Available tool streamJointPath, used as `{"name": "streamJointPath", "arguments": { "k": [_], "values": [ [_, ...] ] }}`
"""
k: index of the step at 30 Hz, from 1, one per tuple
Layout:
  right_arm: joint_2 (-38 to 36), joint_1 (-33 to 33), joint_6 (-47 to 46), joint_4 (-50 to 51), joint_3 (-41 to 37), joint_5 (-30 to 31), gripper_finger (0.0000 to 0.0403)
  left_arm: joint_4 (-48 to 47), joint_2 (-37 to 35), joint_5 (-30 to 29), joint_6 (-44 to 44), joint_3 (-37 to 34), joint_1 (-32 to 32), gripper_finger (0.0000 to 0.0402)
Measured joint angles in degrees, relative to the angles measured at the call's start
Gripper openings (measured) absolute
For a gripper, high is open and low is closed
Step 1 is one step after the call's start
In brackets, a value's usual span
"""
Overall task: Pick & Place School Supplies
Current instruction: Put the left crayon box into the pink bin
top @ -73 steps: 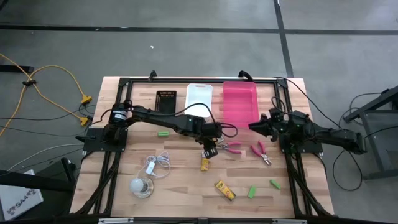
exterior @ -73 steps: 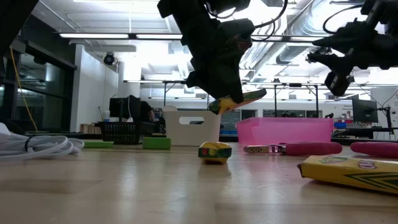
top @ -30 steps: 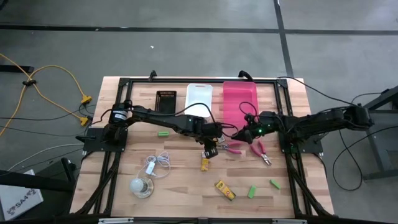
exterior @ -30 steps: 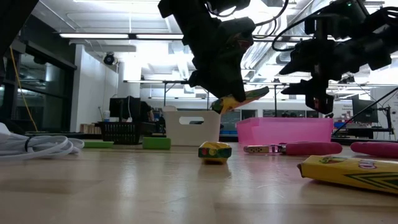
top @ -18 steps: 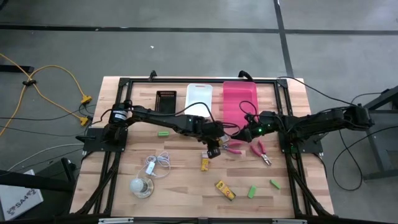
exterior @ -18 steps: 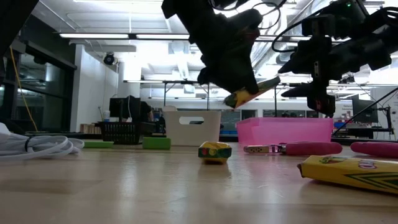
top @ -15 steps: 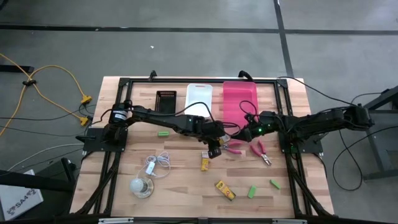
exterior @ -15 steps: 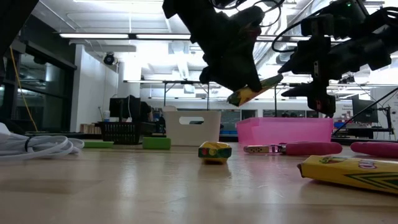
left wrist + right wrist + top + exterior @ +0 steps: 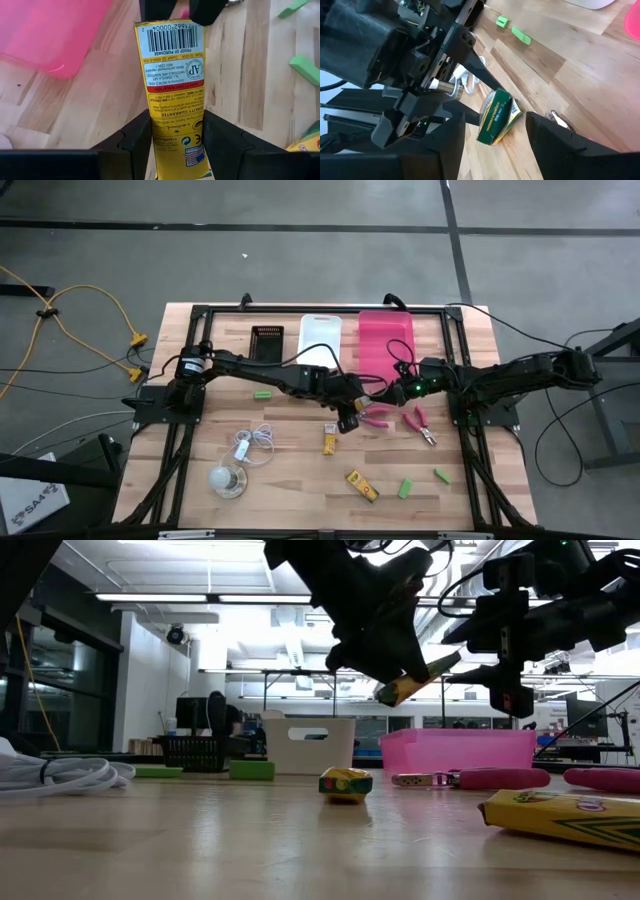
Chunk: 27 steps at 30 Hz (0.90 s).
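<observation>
The yellow crayon packet (image 9: 172, 95) is off the counter, pinched by its lower end between the two dark fingers of the left end effector (image 9: 347, 418), its barcode end pointing forward toward the right end effector (image 9: 392, 393). Held low on the box like this, most of its length stays free, which looks meant to give the other arm something to take (a hand-over, by my reading). In the right wrist view, the packet sits tilted between the right arm's own spread fingers, which stand apart on either side of it and grip nothing.

Just beyond the two arms, the pink bin (image 9: 385, 345) stands at the counter's far edge beside a white bin (image 9: 320, 337), a likely place for the packet to go.

Still on the wooden counter (image 9: 290, 480) are a second packet (image 9: 328, 443), a third (image 9: 362, 486), two pink-handled tools (image 9: 418, 423) near the right arm, and green pieces (image 9: 405, 488) toward the near edge.
</observation>
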<state>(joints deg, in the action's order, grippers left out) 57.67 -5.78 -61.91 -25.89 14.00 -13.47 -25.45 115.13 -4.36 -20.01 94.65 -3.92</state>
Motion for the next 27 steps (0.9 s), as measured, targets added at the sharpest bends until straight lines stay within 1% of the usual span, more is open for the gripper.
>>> {"name": "streamJointPath", "arguments": {
  "k": [5, 8, 13, 18, 27],
  "values": [
    [0.0, 0.0, 0.0, -0.5, 0.0, 0.0, 0.0199, 2.4, 0.0, -0.6, -0.1, 0.0, 0.0, 0.0155],
    [0.0, 0.0, 0.0, -0.5, 0.0, 1.6, 0.0199, 3.6, 0.0, -0.8, 0.5, 0.0, 0.0, 0.0155],
    [0.0, 0.0, 0.0, -0.6, 0.0, 2.0, 0.0199, 4.3, 0.0, -0.9, 1.1, 0.0, 0.0, 0.0155],
    [0.0, 0.0, 0.0, -1.7, 0.0, 1.5, 0.0199, 4.3, 0.0, -1.9, 1.2, 0.0, 0.0, 0.0155],
    [0.0, 0.0, -1.3, -3.1, 0.0, 0.1, 0.0193, 4.3, 0.0, -1.9, 1.1, 0.0, 0.0, 0.0155]
  ]
}}
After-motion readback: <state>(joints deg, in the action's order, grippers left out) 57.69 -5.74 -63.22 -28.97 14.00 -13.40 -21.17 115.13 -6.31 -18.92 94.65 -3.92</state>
